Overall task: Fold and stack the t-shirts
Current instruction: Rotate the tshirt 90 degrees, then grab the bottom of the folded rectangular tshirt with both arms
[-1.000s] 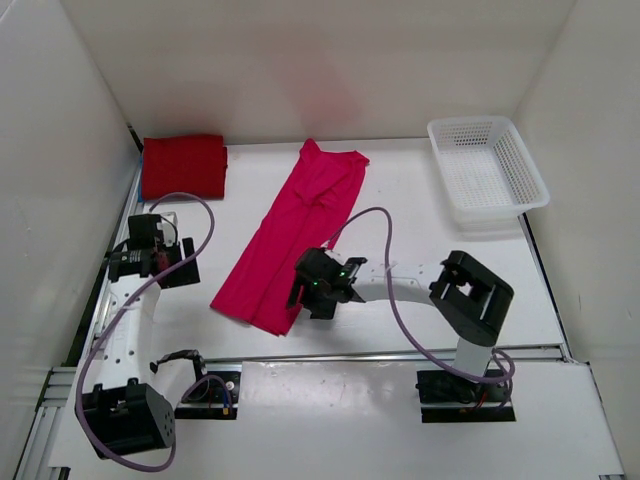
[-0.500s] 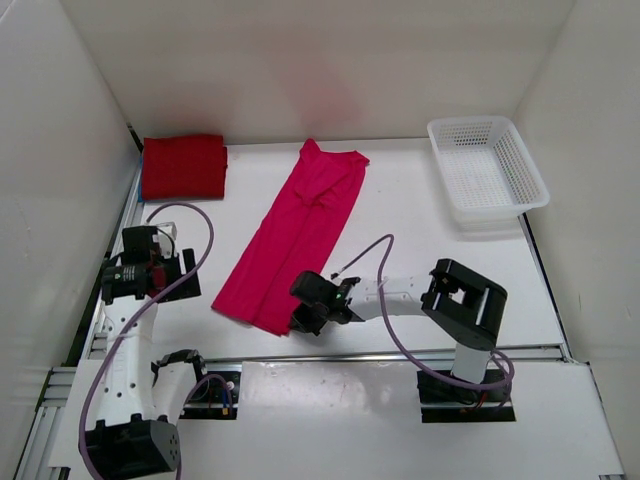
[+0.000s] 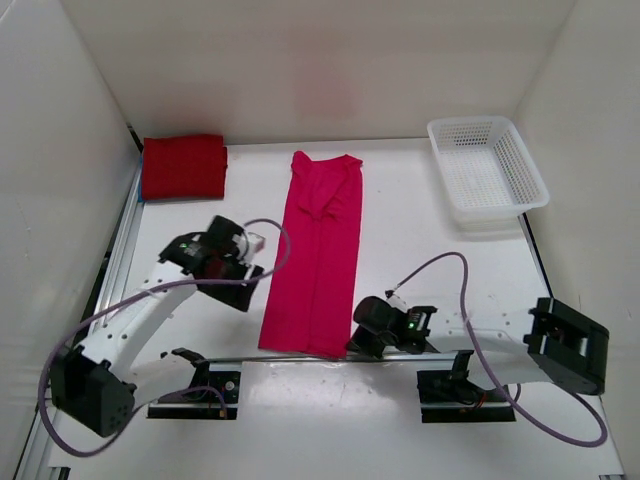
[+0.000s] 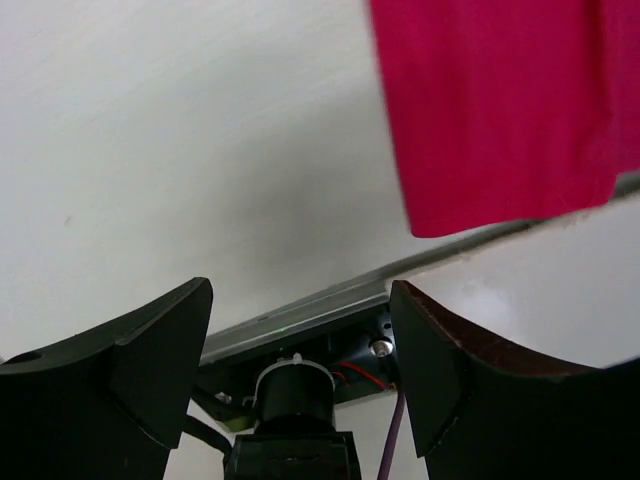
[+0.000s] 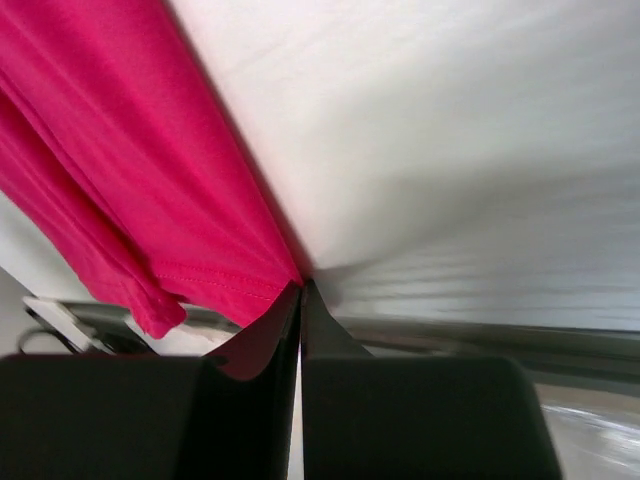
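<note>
Clenched right fingers on hem of pink shirt — left fingers spread, empty.

My top camera sits high up behind me and looks down on the whole counter. The camera on my left tool is low and close, facing the near edge. The one on my right tool is closer still. All three see the near end of the pink shirt.

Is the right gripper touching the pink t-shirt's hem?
Touching. The right wrist view shows the right gripper shut on the pink t-shirt at its corner, cloth running into the pinch.
</note>
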### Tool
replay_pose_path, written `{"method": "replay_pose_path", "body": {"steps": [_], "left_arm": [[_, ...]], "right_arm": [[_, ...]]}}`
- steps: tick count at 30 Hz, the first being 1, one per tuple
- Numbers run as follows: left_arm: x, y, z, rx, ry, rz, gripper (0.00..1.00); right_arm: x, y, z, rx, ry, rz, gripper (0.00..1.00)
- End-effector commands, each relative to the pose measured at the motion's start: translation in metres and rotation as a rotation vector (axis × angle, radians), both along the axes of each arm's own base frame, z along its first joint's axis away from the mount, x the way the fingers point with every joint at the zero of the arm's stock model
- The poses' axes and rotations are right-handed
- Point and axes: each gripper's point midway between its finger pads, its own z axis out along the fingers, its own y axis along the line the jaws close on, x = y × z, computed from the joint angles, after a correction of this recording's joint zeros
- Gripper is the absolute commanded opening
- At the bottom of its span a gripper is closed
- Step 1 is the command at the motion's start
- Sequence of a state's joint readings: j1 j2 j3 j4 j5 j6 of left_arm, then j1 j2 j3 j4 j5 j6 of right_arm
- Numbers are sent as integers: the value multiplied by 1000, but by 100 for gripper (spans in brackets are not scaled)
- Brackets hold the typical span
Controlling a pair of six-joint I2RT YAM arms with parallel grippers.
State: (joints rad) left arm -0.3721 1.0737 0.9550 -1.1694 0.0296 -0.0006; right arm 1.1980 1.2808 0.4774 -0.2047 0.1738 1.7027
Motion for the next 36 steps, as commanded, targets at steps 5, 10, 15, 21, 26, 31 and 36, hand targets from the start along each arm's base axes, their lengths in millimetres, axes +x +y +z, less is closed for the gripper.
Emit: {"method": "replay_pose_path", "body": {"steps": [5,10,15,21,26,31,36], "left_arm": [[-2,-65,-17,-18,-44,-289,83],[-17,-77,-67,-11,34,-360,85],[-8,-86,-95,26,55,-374,85],[-18,-99,-107,-23,139,-398,80],[-30,-88,-125,72,216,-418,77],[-54,-82,-126,104,251,-479,77],[-45,-99,-121,76,231,-496,78]], "right_arm": [[-10,-53,-14,-152,-100,179,21],[-4,-38,6,-166,-162,314,41],[2,-25,16,-184,-209,404,44],[-3,-18,13,-197,-178,469,44],[-8,-20,8,-188,-159,480,44],[-8,-21,10,-178,-166,479,44],[-9,-22,8,-178,-166,479,44]]}}
